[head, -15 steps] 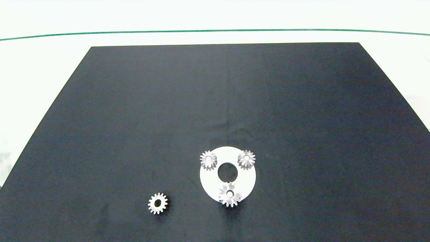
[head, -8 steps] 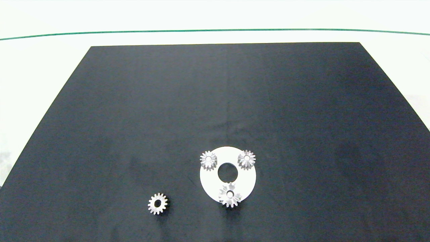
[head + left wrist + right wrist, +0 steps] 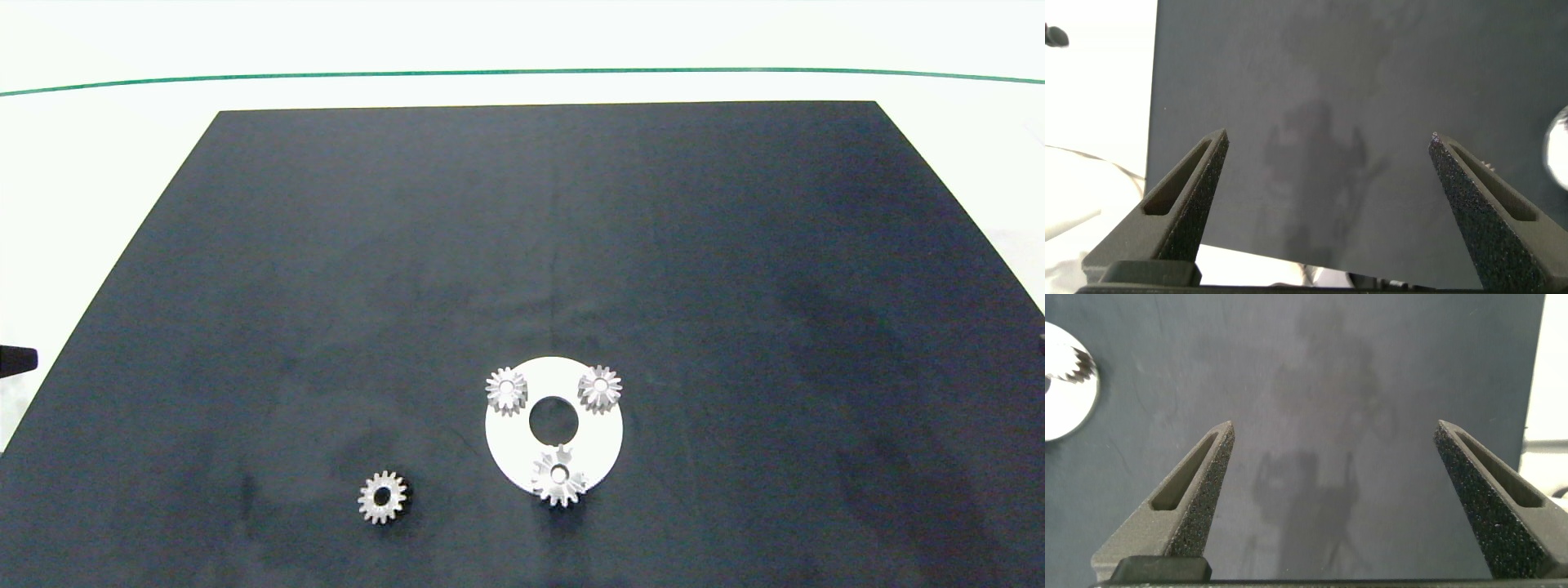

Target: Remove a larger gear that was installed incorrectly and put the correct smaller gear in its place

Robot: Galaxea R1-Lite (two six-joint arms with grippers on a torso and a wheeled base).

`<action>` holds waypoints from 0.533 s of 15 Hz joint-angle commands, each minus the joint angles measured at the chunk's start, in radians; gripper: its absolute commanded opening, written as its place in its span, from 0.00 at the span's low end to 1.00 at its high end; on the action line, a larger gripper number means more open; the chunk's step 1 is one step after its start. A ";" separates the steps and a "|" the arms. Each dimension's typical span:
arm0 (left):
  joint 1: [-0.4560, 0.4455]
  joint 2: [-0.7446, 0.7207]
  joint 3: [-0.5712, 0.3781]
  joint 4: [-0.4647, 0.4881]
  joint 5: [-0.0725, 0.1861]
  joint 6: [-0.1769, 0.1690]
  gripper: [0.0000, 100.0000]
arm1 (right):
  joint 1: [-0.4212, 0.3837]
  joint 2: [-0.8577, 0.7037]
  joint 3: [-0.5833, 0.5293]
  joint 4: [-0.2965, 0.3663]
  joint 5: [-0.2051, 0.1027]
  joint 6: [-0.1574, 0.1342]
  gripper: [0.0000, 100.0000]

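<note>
A white disc plate [image 3: 508,437] lies on the black mat [image 3: 522,245] and carries three gears. The larger gear [image 3: 559,478], with long pointed teeth, sits on its near edge. Two small gears [image 3: 506,389] [image 3: 600,389] sit on its far side. The smaller gear [image 3: 382,496] lies loose on the mat, left of the plate. My left gripper [image 3: 1327,139] hangs open over bare mat with nothing between its fingers. My right gripper [image 3: 1335,425] is likewise open over bare mat. The plate [image 3: 1061,408] shows beside it with some gear teeth on it.
Only a dark tip of the left arm [image 3: 16,359] shows at the head view's left edge. White table [image 3: 522,49] surrounds the mat, with a green line [image 3: 522,73] across the far side. The arms' shadows fall on the mat.
A dark tip of the left arm has come into the head view at its left edge, and faint shadows have spread over the mat. The gears and plate have not moved.
</note>
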 commanded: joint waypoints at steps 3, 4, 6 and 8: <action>-0.052 0.053 0.012 0.009 0.004 0.043 1.00 | 0.009 0.093 0.006 0.007 -0.010 -0.003 1.00; -0.058 0.064 0.012 0.010 0.004 0.043 1.00 | 0.009 0.096 0.009 0.007 -0.011 -0.003 1.00; -0.066 0.128 0.012 0.027 0.004 0.043 1.00 | 0.026 0.101 0.038 0.007 -0.016 -0.011 1.00; -0.068 0.162 0.012 0.027 0.004 0.041 1.00 | 0.061 0.118 0.047 0.004 -0.016 -0.012 1.00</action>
